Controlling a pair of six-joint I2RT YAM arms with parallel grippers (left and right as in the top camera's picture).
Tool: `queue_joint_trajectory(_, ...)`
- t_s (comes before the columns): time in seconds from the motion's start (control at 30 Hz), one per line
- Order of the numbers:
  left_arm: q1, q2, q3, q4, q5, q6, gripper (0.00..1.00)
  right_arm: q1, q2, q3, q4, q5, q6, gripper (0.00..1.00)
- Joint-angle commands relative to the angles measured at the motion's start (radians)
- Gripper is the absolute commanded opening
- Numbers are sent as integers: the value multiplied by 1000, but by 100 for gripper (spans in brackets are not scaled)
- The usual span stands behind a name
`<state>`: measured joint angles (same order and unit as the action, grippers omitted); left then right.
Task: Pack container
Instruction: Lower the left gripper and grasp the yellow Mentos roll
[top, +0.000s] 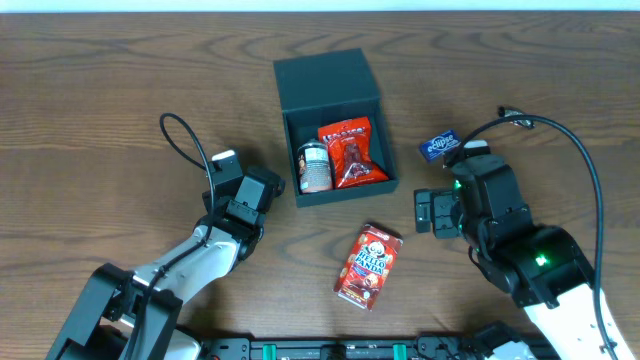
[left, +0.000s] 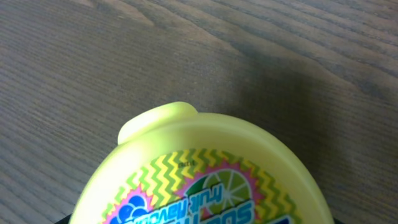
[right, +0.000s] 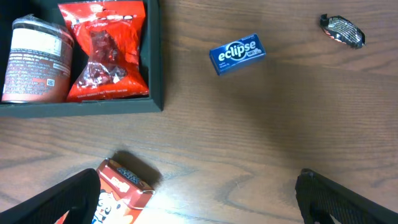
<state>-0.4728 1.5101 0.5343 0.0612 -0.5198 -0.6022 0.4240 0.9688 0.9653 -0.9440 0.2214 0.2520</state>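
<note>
The container (top: 326, 82), a dark square box with its lid folded back, stands open at the table's middle. Inside lie a small can (top: 314, 167) and a red snack bag (top: 352, 153). My left gripper (top: 245, 195) sits left of the box. In the left wrist view a yellow round candy tub (left: 205, 162) fills the bottom edge and no fingers show. My right gripper (right: 199, 205) hovers open to the right of the box, its fingers (right: 62, 199) wide apart over bare wood. A red Hello Panda box (top: 369, 265) lies by its left finger.
A blue Eclipse gum pack (top: 437, 146) lies right of the container, with a small dark wrapped candy (right: 342, 30) beyond it. The container's wall (right: 155, 62) stands at the upper left of the right wrist view. Cables arc over both arms.
</note>
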Motion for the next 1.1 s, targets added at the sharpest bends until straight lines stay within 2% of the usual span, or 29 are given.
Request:
queue_joint_trajectory(0.0,3,7,-3,-5,-3,4,41,10,2,0,3,15,1,99)
queue_joint_trajectory(0.07,3,7,-3,-4,-3,4,33,10,2,0,3,15,1,99)
queue_joint_trajectory(0.2,3,7,-3,-4,-4,4,8,10,2,0,3,15,1,99)
queue_joint_trajectory(0.23,3,7,-3,-4,-4,4,6,10,2,0,3,15,1,99)
queue_joint_trajectory(0.43,3,5,3,-3,-7,16,6,10,2,0,3,16,1,99)
queue_joint_trajectory(0.6,-1,-13,55,-45,-5,126,6,10,2,0,2,19,1,99)
queue_joint_trajectory(0.93,-5,-77,371,-412,24,136,6,10,2,0,2,26,1,99)
queue_joint_trajectory(1.07,-5,-93,523,-560,127,191,6,10,2,0,2,26,1,99)
